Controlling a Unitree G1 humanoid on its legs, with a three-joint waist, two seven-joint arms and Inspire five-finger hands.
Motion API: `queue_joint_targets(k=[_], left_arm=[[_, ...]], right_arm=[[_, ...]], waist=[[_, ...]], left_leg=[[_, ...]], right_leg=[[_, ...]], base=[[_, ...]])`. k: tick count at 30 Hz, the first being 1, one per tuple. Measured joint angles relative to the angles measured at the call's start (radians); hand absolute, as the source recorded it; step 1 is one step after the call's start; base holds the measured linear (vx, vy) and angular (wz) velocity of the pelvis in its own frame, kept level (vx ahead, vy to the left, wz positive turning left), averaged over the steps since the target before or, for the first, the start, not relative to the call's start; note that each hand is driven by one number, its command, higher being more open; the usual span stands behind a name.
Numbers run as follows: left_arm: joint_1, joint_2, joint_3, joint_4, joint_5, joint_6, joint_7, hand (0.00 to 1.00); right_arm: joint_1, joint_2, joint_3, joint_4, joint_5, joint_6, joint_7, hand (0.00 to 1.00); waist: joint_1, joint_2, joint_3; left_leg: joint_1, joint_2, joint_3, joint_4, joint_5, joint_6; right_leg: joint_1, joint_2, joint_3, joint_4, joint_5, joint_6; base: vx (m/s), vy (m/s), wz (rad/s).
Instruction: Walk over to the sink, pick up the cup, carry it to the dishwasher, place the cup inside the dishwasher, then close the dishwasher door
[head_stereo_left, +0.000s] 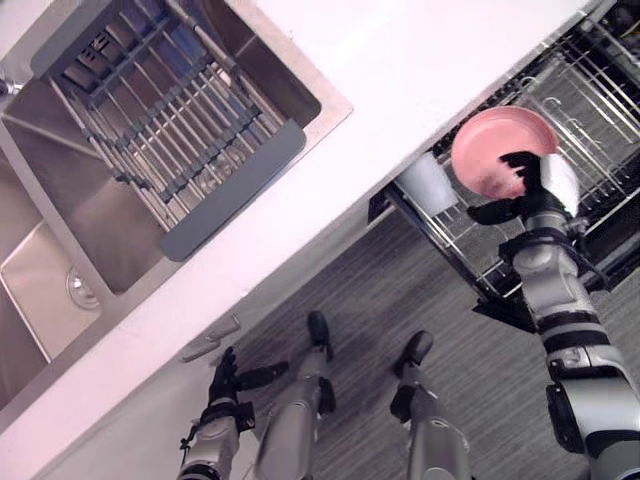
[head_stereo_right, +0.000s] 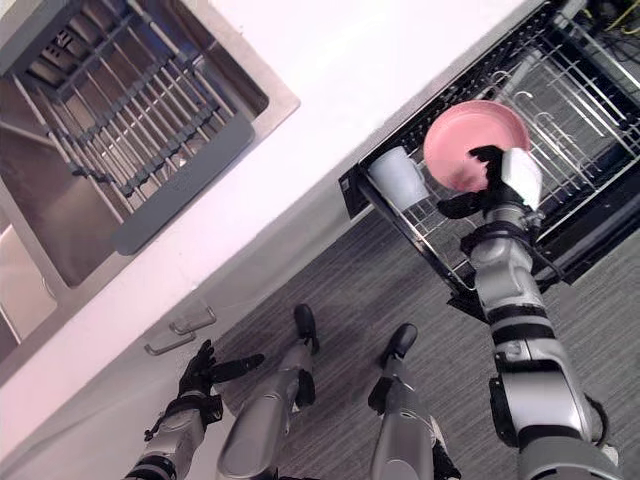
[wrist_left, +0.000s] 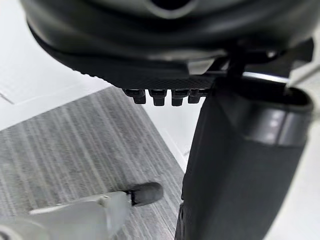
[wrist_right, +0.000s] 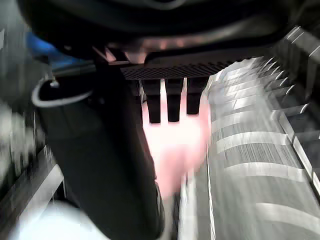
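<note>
Well, the pink round dish (head_stereo_left: 495, 145) is nowhere near the steel sink (head_stereo_left: 60, 230) now. It is under the robot's right hand (head_stereo_left: 530, 185), in the pulled-out wire rack of the dishwasher (head_stereo_left: 600, 90). The dark fingers (head_stereo_left: 518, 168) reach over the dish's rim on the robot's side, but the hand is not clamped on it. The dish lies with its wide round face towards the robot's head, so its axis is close to upright.

As I read it, everything turns on what sits under the dish. It rests in the rack's end nearest the sink, just beside a pale translucent tumbler (head_stereo_left: 428, 183) that already stands in that corner. It is already down on the bare wires on the far side of the tumbler.

The left hand (head_stereo_left: 225, 378) hangs low by the white cabinet front, fingers loose and holding nothing. A grey slatted drying rack (head_stereo_left: 230, 190) lies across the sink.
</note>
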Motion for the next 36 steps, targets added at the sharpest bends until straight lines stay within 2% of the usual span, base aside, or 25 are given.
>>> queue_joint_targets(k=[2, 5, 8, 10, 11, 12, 14, 17, 19, 21, 22, 25, 28, 30, 31, 33, 35, 36], left_arm=[[0.022, 0.000, 0.007, -0.033, 0.016, 0.016, 0.000, 1.00], [0.048, 0.001, 0.022, -0.051, 0.029, 0.026, -0.003, 1.00], [0.055, 0.001, 0.032, -0.051, 0.047, 0.026, -0.020, 1.00], [0.058, 0.000, 0.038, -0.049, 0.047, 0.027, -0.022, 1.00], [0.067, 0.001, 0.040, -0.045, 0.047, 0.030, -0.022, 1.00], [0.082, 0.003, 0.041, -0.047, 0.047, 0.030, -0.022, 1.00], [0.089, 0.004, 0.040, -0.046, 0.044, 0.031, -0.021, 1.00], [0.089, 0.001, 0.021, -0.046, 0.037, 0.038, -0.021, 1.00], [0.089, -0.009, -0.008, -0.039, 0.035, 0.047, -0.019, 1.00], [0.089, -0.029, -0.043, -0.031, 0.015, 0.055, -0.011, 1.00], [0.089, -0.037, -0.046, -0.031, 0.013, 0.056, -0.009, 1.00], [0.088, -0.069, -0.088, -0.040, -0.006, 0.048, 0.013, 1.00], [0.090, -0.081, -0.121, -0.035, -0.008, 0.053, 0.014, 1.00], [0.089, -0.087, -0.124, -0.032, -0.031, 0.058, 0.013, 1.00], [0.089, -0.095, -0.137, -0.036, -0.035, 0.055, 0.009, 1.00], [0.089, -0.102, -0.153, -0.039, -0.041, 0.050, 0.002, 1.00], [0.092, -0.122, -0.160, -0.038, -0.045, 0.037, -0.008, 1.00], [0.097, -0.130, -0.160, -0.037, -0.046, 0.029, -0.018, 1.00]], right_arm=[[0.067, 0.013, -0.109, -0.127, 0.019, -0.035, -0.040, 1.00], [0.101, 0.017, -0.218, -0.185, 0.047, -0.077, -0.109, 1.00], [0.119, 0.008, -0.347, -0.171, 0.161, -0.090, -0.182, 1.00], [0.122, -0.009, -0.383, -0.127, 0.220, -0.090, -0.203, 1.00], [0.124, -0.018, -0.402, -0.084, 0.274, -0.086, -0.206, 0.00], [0.124, -0.027, -0.405, -0.038, 0.334, -0.078, -0.205, 0.00], [0.129, -0.048, -0.405, 0.035, 0.438, -0.062, -0.193, 0.00], [0.128, -0.071, -0.404, 0.120, 0.574, -0.028, -0.143, 0.00], [0.117, -0.081, -0.400, 0.124, 0.590, -0.003, -0.103, 0.00], [0.047, -0.109, -0.361, 0.124, 0.615, 0.018, -0.053, 0.00], [0.027, -0.122, -0.342, 0.124, 0.614, 0.020, -0.039, 0.00], [-0.073, -0.182, -0.270, 0.100, 0.618, 0.021, 0.037, 0.00], [-0.092, -0.205, -0.264, 0.104, 0.636, 0.026, 0.041, 0.00], [-0.107, -0.206, -0.251, 0.110, 0.643, 0.026, 0.058, 0.00], [-0.141, -0.208, -0.235, 0.149, 0.642, 0.026, 0.075, 0.00], [-0.173, -0.211, -0.222, 0.188, 0.641, 0.023, 0.085, 0.00], [-0.183, -0.231, -0.205, 0.249, 0.623, 0.021, 0.086, 0.00], [-0.184, -0.241, -0.189, 0.284, 0.601, 0.021, 0.087, 0.00]], waist=[[-0.022, -0.014, 0.000], [-0.045, -0.042, -0.008], [-0.069, -0.061, -0.017], [-0.080, -0.065, -0.017], [-0.090, -0.065, -0.017], [-0.102, -0.065, -0.017], [-0.104, -0.064, -0.018], [-0.103, -0.044, -0.021], [-0.101, -0.015, -0.019], [-0.090, 0.025, -0.016], [-0.084, 0.035, -0.015], [-0.054, 0.104, -0.009], [-0.037, 0.125, -0.011], [-0.037, 0.127, -0.012], [-0.037, 0.129, -0.014], [-0.036, 0.137, -0.019], [-0.033, 0.158, -0.035], [-0.033, 0.169, -0.043]], left_leg=[[0.037, 0.004, 0.012, 0.000, -0.006, -0.002], [0.098, 0.007, 0.042, 0.000, -0.022, -0.013], [0.119, 0.008, 0.061, -0.001, -0.026, -0.016], [0.127, 0.008, 0.072, -0.002, -0.026, -0.016], [0.133, 0.008, 0.082, -0.005, -0.027, -0.016], [0.134, 0.008, 0.090, -0.006, -0.027, -0.016], [0.117, 0.008, 0.102, -0.006, -0.027, -0.016], [0.062, 0.004, 0.102, -0.005, -0.022, -0.011], [0.039, -0.003, 0.102, -0.001, -0.018, -0.007], [0.014, -0.020, 0.094, -0.001, -0.016, -0.002], [0.007, -0.024, 0.089, -0.001, -0.017, -0.001], [-0.030, -0.041, 0.059, -0.001, -0.013, 0.006], [-0.042, -0.049, 0.037, -0.001, -0.011, 0.010], [-0.044, -0.056, 0.013, 0.000, -0.010, 0.011], [-0.042, -0.063, -0.039, 0.000, -0.010, 0.011], [-0.042, -0.069, -0.076, 0.000, -0.009, 0.011], [-0.033, -0.080, -0.135, 0.002, -0.002, 0.009], [-0.021, -0.087, -0.173, 0.001, 0.003, 0.010]], right_leg=[[0.029, 0.005, 0.019, -0.005, 0.003, 0.000], [0.069, 0.013, 0.052, -0.008, 0.003, 0.000], [0.079, 0.014, 0.074, -0.008, 0.001, 0.001], [0.079, 0.012, 0.085, -0.007, 0.002, 0.002], [0.078, 0.011, 0.095, -0.007, 0.004, 0.004], [0.072, 0.009, 0.105, -0.007, 0.005, 0.005], [0.045, 0.010, 0.122, -0.009, 0.010, 0.007], [-0.006, 0.011, 0.132, -0.031, 0.041, 0.000], [-0.023, 0.009, 0.135, -0.051, 0.063, 0.002], [-0.050, 0.003, 0.158, -0.075, 0.092, 0.006], [-0.059, 0.001, 0.164, -0.081, 0.100, 0.007], [-0.087, -0.009, 0.168, -0.107, 0.128, 0.011], [-0.095, -0.016, 0.160, -0.107, 0.129, 0.013], [-0.095, -0.022, 0.154, -0.103, 0.130, 0.014], [-0.094, -0.030, 0.147, -0.095, 0.129, 0.015], [-0.091, -0.042, 0.134, -0.084, 0.125, 0.019], [-0.070, -0.063, 0.087, -0.037, 0.090, 0.026], [-0.056, -0.082, 0.056, 0.015, 0.055, 0.032]], base=[[0.07, 0.006, -0.22], [0.05, 0.006, -0.34], [0.02, 0.007, -0.20], [0.01, 0.006, -0.18], [0.01, -0.001, -0.23], [0.01, -0.001, -0.25], [0.01, -0.007, -0.24], [0.01, -0.009, -0.09], [0.01, 0.001, -0.03], [0.03, 0.015, -0.19], [0.01, 0.025, -0.21], [-0.02, 0.036, 0.01], [-0.01, 0.031, 0.09], [0.02, 0.036, 0.08], [0.03, 0.044, 0.10], [0.02, 0.051, 0.24], [0.02, 0.067, 0.67], [0.02, 0.073, 0.79]])
